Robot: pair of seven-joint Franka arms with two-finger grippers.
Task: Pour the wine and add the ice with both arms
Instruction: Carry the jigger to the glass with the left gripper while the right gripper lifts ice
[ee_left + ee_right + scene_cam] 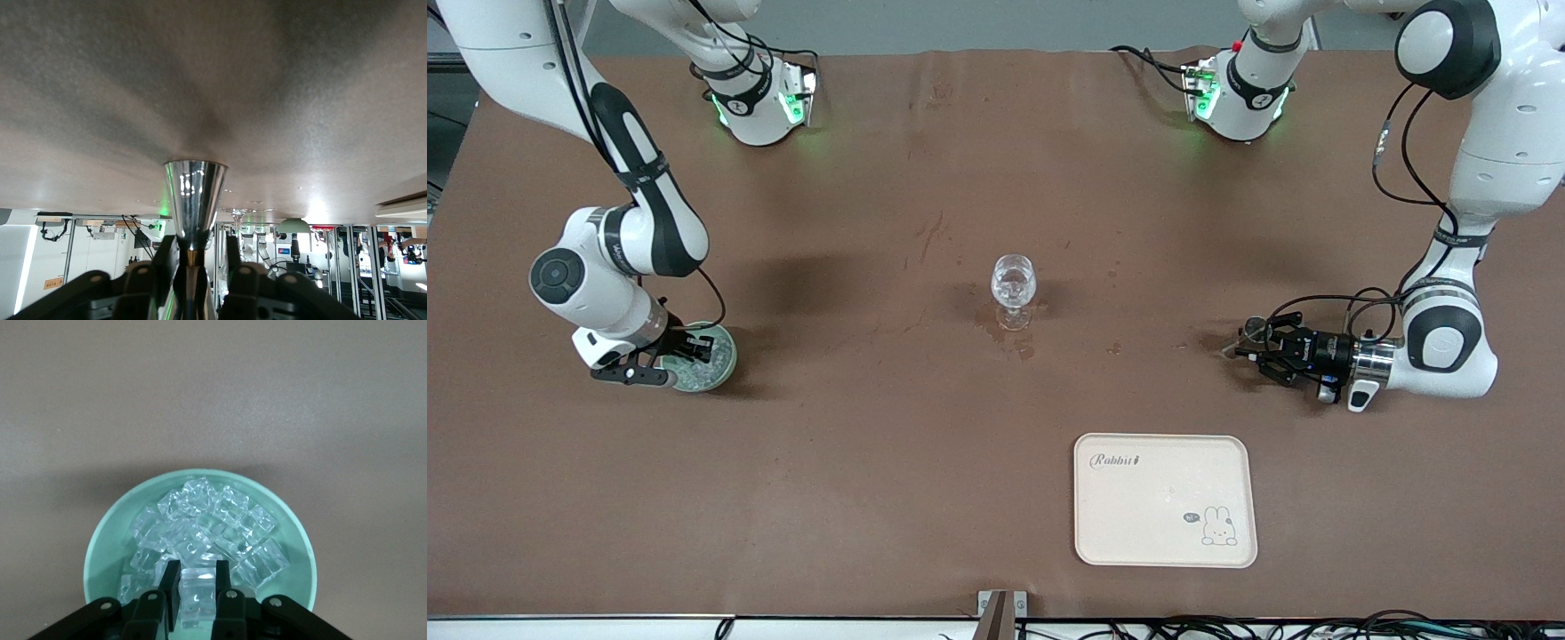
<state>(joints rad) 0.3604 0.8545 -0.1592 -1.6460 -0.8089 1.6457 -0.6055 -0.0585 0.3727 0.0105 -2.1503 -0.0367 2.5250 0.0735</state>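
The right gripper [694,348] is pinching one clear ice chunk [198,585] in the pale green bowl [725,364]. The clear stemmed glass [1014,289] is standing mid-table. The left gripper [1254,345] is closing around a shiny metal cup [194,197].

Matt brown cloth [854,462] covers the table, smooth apart from faint creases and darker wet-looking stains at frame centre. At centre stands a stemmed glass [1013,292] of clear, glossy glass. At lower right of centre lies a cream tray [1165,542] of smooth, matt plastic with a printed rabbit. At left, a pale green bowl [107,540] with a smooth satin finish holds ice [207,527], clear and glassy with bright highlights. At right, a polished, mirror-bright metal cup [195,197] reflects its surroundings. Both arms [1485,178] have glossy white plastic shells with black bands; the matt black gripper fingers [172,593] look like plastic.
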